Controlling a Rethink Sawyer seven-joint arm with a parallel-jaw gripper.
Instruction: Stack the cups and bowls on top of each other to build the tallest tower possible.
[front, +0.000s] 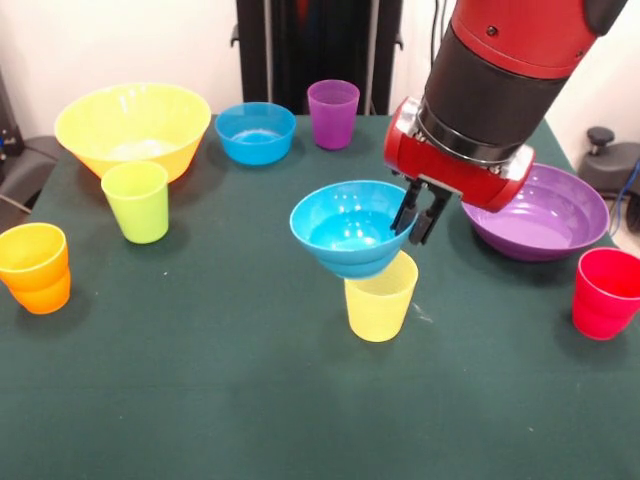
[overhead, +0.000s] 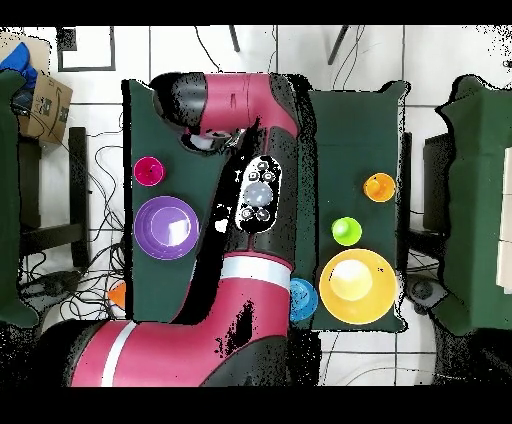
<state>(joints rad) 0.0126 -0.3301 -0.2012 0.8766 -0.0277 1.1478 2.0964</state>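
The red and black arm (overhead: 235, 200) lies across the middle of the dark green worktop (overhead: 350, 130), running from the bottom edge toward the top and covering the centre.

Toward the worktop's left edge sits the wide purple bowl (overhead: 165, 227), with the red cup (overhead: 149, 171) just above it, apart from it.

Near the right edge stands the orange cup (overhead: 379, 186). Below it, the lime green cup (overhead: 346, 231) sits close to the large yellow-orange bowl (overhead: 357, 285) at the bottom right corner.

A small blue bowl (overhead: 303, 297) shows partly beside the arm, just left of the yellow-orange bowl, possibly touching it.
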